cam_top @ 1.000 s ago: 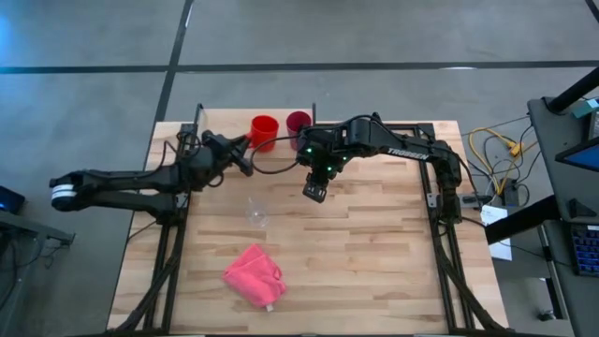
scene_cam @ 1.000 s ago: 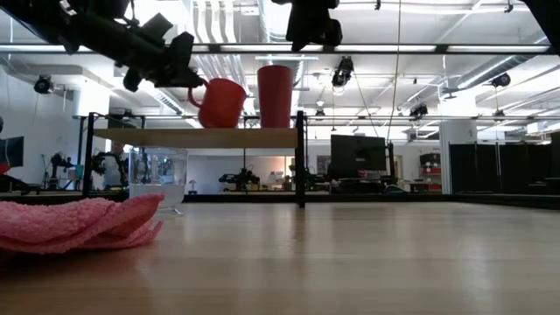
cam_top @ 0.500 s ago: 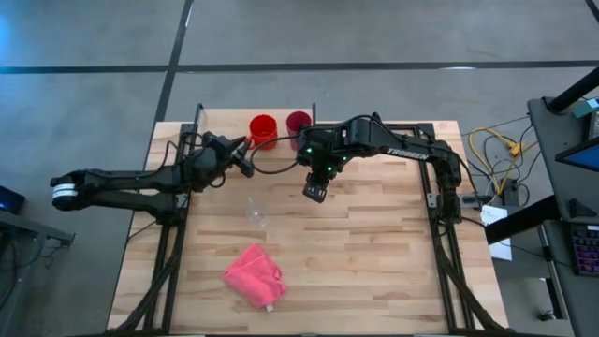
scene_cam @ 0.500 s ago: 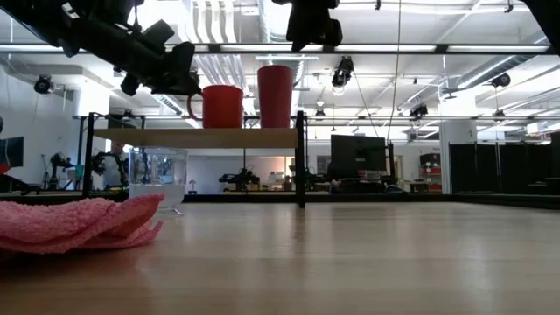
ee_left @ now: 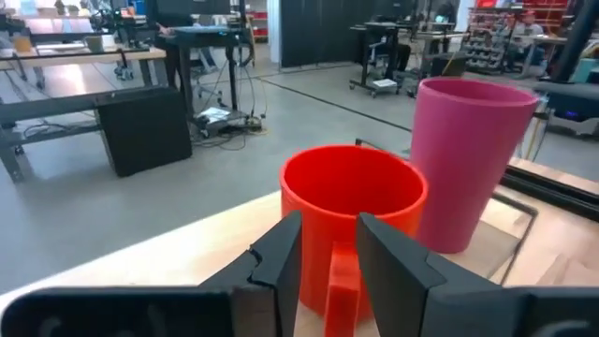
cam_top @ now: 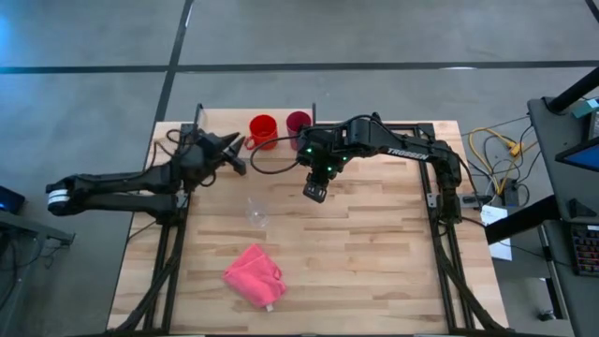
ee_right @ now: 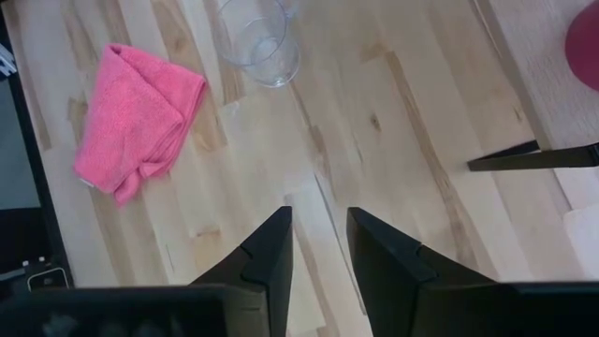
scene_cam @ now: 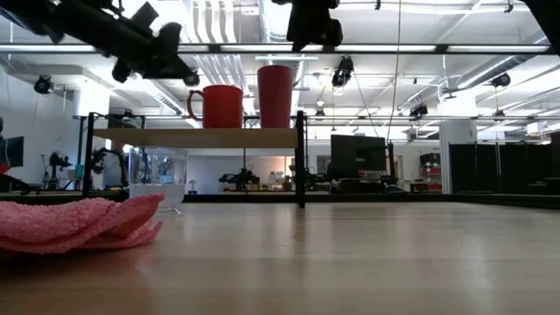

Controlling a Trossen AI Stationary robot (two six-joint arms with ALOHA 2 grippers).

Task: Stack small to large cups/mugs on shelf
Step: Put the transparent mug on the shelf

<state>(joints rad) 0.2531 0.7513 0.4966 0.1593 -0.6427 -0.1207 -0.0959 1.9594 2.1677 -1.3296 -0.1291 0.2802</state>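
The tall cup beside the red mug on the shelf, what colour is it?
Magenta pink; the tumbler shows best in the left wrist view.

Shelf [scene_cam: 197,137] — mug [scene_cam: 220,106], tumbler [scene_cam: 276,95] on it.

Matt plastic, pale wood, fluffy cloth

Red-orange mug [ee_left: 351,211] and magenta tumbler [ee_left: 471,159] look matt; clear cup [ee_right: 257,37] glassy; pink cloth [ee_right: 131,117] nubbly; tabletop [ee_right: 374,140] smooth-grained wood.
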